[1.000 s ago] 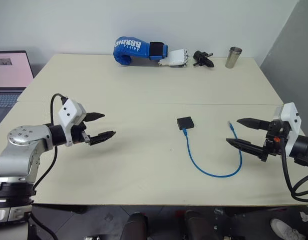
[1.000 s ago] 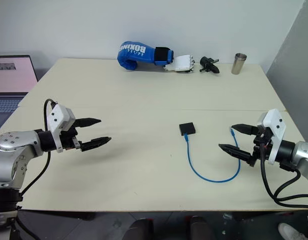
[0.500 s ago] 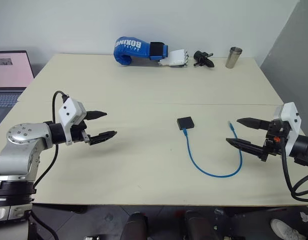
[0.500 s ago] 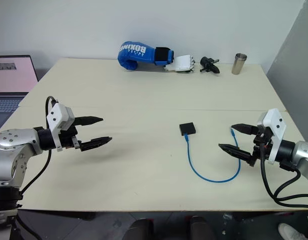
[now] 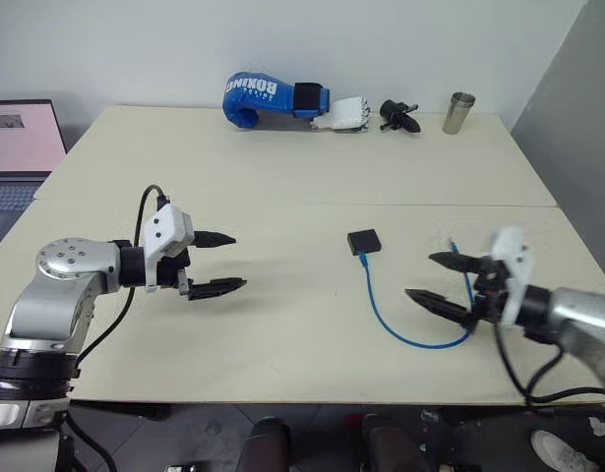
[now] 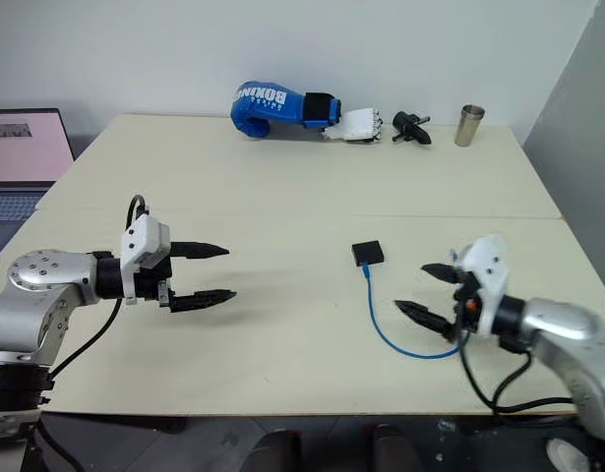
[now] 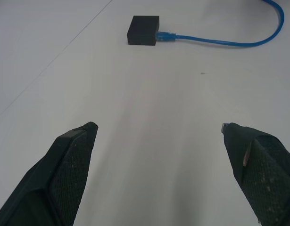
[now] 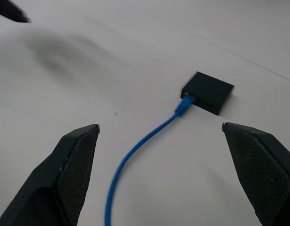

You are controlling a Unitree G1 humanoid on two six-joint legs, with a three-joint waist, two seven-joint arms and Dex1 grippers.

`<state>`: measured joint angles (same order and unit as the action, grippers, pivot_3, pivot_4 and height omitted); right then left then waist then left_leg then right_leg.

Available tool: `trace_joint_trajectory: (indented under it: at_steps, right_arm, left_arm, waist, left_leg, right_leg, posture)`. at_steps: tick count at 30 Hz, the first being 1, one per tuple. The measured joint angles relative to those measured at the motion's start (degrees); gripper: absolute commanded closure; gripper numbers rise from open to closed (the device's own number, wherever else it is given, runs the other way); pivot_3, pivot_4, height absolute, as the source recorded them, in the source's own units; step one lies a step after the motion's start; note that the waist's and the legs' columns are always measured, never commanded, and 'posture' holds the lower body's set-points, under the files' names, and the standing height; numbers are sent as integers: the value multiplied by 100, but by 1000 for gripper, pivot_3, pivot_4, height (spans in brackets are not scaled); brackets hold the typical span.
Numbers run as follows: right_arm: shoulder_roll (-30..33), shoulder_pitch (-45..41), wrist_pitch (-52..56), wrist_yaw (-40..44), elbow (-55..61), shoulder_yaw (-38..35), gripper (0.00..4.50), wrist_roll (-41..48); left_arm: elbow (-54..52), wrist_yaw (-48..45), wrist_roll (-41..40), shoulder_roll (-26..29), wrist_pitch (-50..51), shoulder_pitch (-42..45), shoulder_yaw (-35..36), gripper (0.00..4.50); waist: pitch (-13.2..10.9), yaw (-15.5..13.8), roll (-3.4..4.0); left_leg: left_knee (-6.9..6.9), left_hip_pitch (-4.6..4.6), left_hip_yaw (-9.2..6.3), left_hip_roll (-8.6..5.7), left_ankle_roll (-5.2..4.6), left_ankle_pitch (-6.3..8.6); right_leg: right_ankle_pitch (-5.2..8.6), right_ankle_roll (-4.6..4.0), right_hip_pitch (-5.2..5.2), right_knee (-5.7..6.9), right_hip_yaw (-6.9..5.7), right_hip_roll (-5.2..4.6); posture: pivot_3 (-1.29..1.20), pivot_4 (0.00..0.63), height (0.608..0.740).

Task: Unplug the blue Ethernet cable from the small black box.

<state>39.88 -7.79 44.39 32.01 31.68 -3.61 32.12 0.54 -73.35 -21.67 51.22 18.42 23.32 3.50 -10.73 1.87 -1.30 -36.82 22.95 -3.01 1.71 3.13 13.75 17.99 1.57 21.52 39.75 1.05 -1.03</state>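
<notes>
The small black box [image 5: 364,241] lies flat on the cream table [image 5: 282,187], right of centre. The blue Ethernet cable [image 5: 381,320] is plugged into the box's near edge and loops toward me and to the right, with its free plug [image 5: 452,244] lying loose. My right gripper [image 5: 419,275] is open, hovering over the loop and pointing left at the box [image 8: 208,92] and cable [image 8: 135,150]. My left gripper [image 5: 238,262] is open and empty at the left, pointing right at the box [image 7: 144,30], well short of it.
Along the table's far edge lie a blue boxing glove [image 5: 263,98], a white robotic hand [image 5: 343,114], a small black object [image 5: 398,116] and a metal cup [image 5: 459,112]. A laptop [image 5: 22,147] stands off the table's left side.
My right gripper has swung left and lower, over the cable loop and closer to the box. My left gripper has shifted right toward the table's middle. Box and cable have not moved.
</notes>
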Motion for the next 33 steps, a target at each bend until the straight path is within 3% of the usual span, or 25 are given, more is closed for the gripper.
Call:
trace_joint_trajectory:
  at_steps: [5,7,15,20,22,33]
  right_arm:
    - [-1537,-455,75,-1556,-763,1019,103,-1131]
    - [-1846,-551,53,-1866,-1031,1295,103,-1421]
    - [-3036,-1152,-433,-2767,-2357,1379,103,-2202]
    - [-3355,-1314,-522,-2996,-2648,1309,1000,-2435]
    - [-3410,-1313,-472,-3022,-2626,1312,1653,-2517]
    - [-3607,-1242,-31,-3055,-2299,1284,4199,-2638]
  left_arm:
    - [-51,-102,16,-62,-33,126,-176,3]
    - [-45,-107,23,-107,-46,181,-226,3]
    - [-76,-106,34,-181,-97,224,-330,3]
    - [-171,-94,33,-235,-105,215,-330,0]
    - [-210,-89,33,-248,-105,215,-330,0]
    - [-211,1,26,-343,-72,219,-330,0]
  waist:
    - [0,0,0]
    - [-1,-3,2]
    - [-1,-3,2]
    - [0,0,1]
    - [0,0,1]
    - [0,0,1]
  left_leg:
    - [3,4,4,1,0,0]
    - [2,11,4,1,0,0]
    - [3,10,5,0,0,0]
    - [3,8,4,1,0,0]
    - [3,8,4,1,0,0]
    - [3,8,4,1,0,0]
  right_leg:
    - [1,-4,20,21,5,4]
    - [1,-4,25,21,4,3]
    - [1,-5,25,22,4,2]
    - [1,-5,25,25,4,3]
    - [1,-5,24,25,4,3]
    - [1,-5,24,25,4,3]
  posture:
    - [0,150,740]
    - [0,150,740]
    - [0,150,740]
    - [0,150,740]
    - [0,150,740]
    - [0,150,740]
